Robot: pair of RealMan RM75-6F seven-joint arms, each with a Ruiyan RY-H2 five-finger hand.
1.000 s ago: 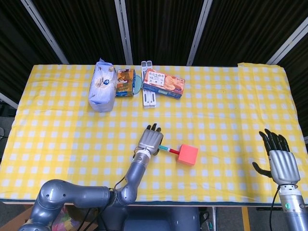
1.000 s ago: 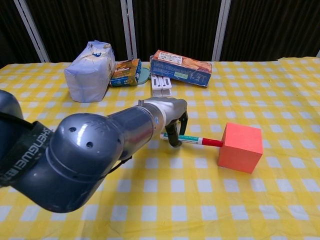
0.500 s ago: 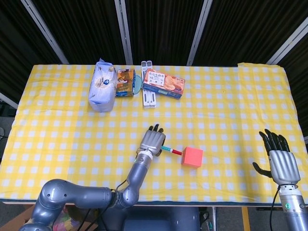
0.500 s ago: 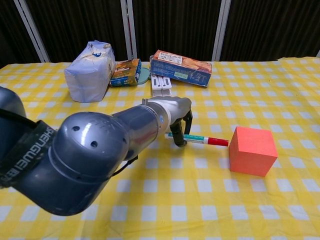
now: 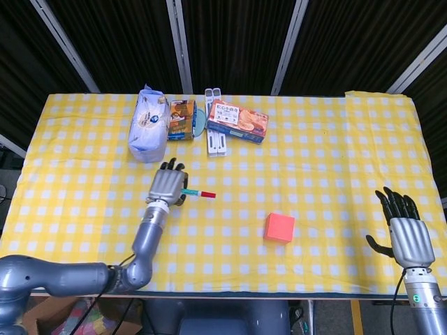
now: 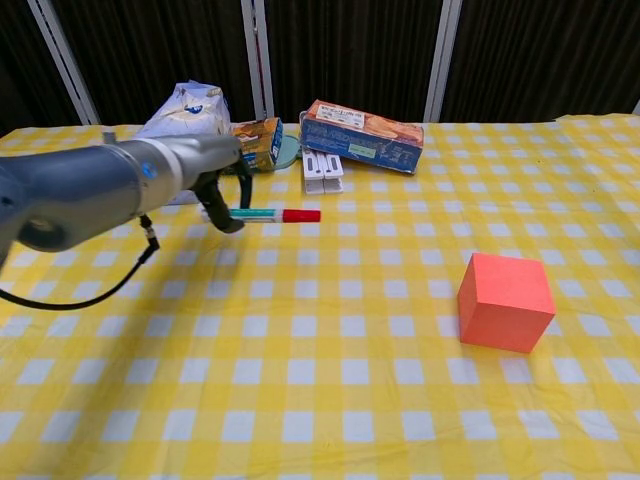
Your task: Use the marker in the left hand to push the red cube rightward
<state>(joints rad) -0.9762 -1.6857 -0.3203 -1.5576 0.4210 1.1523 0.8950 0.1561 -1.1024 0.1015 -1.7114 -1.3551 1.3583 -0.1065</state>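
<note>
The red cube [image 5: 279, 227] [image 6: 505, 301] rests alone on the yellow checked cloth, right of the table's middle. My left hand [image 5: 167, 186] [image 6: 222, 190] grips a green marker with a red cap [image 5: 199, 193] [image 6: 275, 215], held level with the cap pointing right. The marker tip is well to the left of the cube, a wide gap between them. My right hand [image 5: 403, 230] hangs over the table's front right corner with fingers spread and nothing in it; the chest view does not show it.
Along the back of the table [image 5: 335, 139] stand a white bag [image 5: 146, 123] [image 6: 180, 130], a small orange box [image 5: 181, 110] [image 6: 251, 144], a flat biscuit box [image 5: 237, 121] [image 6: 362, 135] and a white strip [image 5: 214, 132] [image 6: 322, 166].
My left hand has drawn back to the left and away from the cube, marker still in it. Before that the cube slid a little to the right; it now lies still.
</note>
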